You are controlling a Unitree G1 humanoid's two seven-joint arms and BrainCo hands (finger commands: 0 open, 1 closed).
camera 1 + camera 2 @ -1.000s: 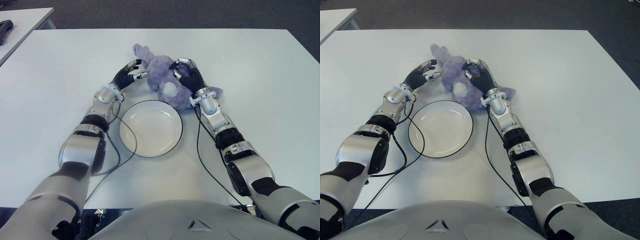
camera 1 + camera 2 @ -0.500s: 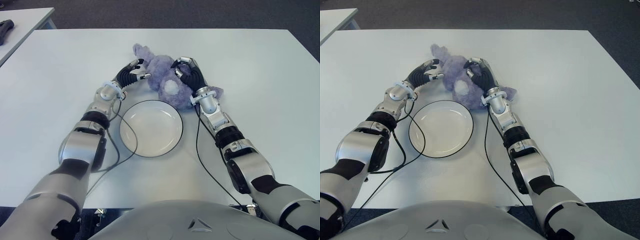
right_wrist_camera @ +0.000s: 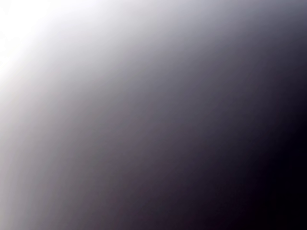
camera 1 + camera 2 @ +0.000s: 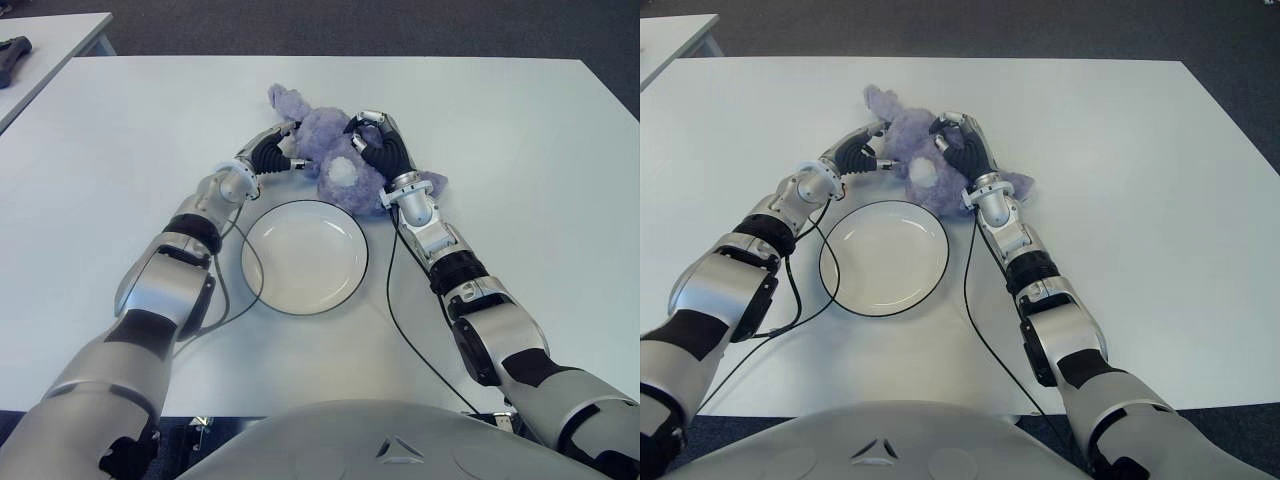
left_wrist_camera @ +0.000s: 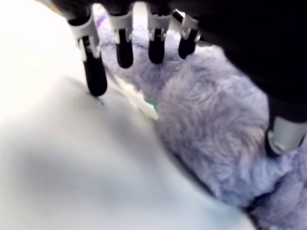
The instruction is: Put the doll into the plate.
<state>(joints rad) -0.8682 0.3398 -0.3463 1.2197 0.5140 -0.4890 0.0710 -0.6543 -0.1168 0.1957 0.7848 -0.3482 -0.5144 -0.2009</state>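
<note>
eye views: head-mounted, looking forward and down; both share table, plate, doll
left wrist: very close on fingers against doll fur
right wrist: nothing readable

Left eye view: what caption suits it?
Both hands, left and right, close on a purple doll beyond an empty plate.
</note>
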